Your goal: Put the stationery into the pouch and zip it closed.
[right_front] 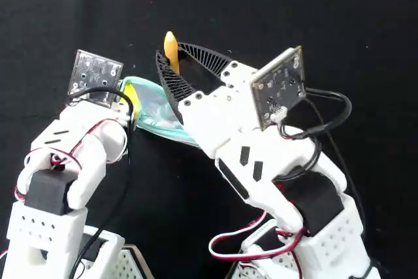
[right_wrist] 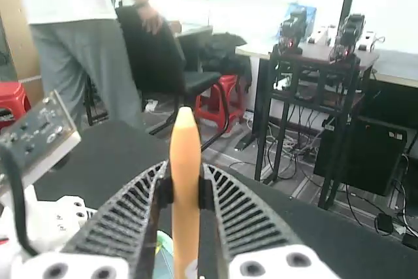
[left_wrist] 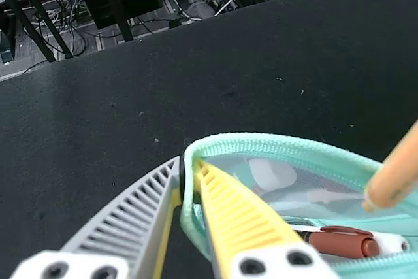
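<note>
Right fingers [right_wrist: 124,227] clamped an orange pen [right_wrist: 185,174] above the pouch [left_wrist: 281,143], left fingers [left_wrist: 238,217] pinching its rim; lowering the pen inside looked due next.

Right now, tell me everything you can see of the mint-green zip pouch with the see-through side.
The mint-green fabric pouch has a zip-edged rim and a clear panel. It sits unzipped on the black table, mouth gaping. The left gripper pinches one end of the rim, yellow finger inside, grey finger outside. A reddish-brown pen with white ends lies inside. The right gripper's orange stick hangs at the mouth; contact is unclear.
</note>
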Motion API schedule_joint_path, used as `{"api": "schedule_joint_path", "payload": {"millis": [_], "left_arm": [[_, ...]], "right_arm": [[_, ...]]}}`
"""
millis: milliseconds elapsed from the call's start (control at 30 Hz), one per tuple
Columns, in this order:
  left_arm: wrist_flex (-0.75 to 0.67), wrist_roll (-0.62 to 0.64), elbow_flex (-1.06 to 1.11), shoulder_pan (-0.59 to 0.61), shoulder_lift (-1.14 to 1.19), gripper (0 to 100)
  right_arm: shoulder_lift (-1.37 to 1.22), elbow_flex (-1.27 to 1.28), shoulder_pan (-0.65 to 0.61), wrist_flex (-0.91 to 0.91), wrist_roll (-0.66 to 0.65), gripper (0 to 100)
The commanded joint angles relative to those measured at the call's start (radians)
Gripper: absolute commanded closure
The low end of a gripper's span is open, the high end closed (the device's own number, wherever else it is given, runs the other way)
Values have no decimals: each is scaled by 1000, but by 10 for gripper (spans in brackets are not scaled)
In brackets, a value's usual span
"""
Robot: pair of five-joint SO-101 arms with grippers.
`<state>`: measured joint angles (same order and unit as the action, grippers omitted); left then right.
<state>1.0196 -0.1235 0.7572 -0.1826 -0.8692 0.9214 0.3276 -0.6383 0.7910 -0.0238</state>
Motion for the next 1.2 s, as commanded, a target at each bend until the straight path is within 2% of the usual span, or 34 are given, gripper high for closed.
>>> {"api": "schedule_joint_path", "payload": {"millis": [0, 633, 833, 1167], "left_arm": [[28, 8, 67, 13, 236, 970], [28, 9, 53, 18, 270, 970], [28, 8, 54, 18, 276, 970], [28, 5, 58, 18, 276, 970]], "right_arm": [[-1, -25, -11, -25, -2, 985], [-1, 232, -3, -37, -9, 979], [-2, 182, -5, 81, -9, 778], [-1, -85, -6, 270, -12, 776]]}}
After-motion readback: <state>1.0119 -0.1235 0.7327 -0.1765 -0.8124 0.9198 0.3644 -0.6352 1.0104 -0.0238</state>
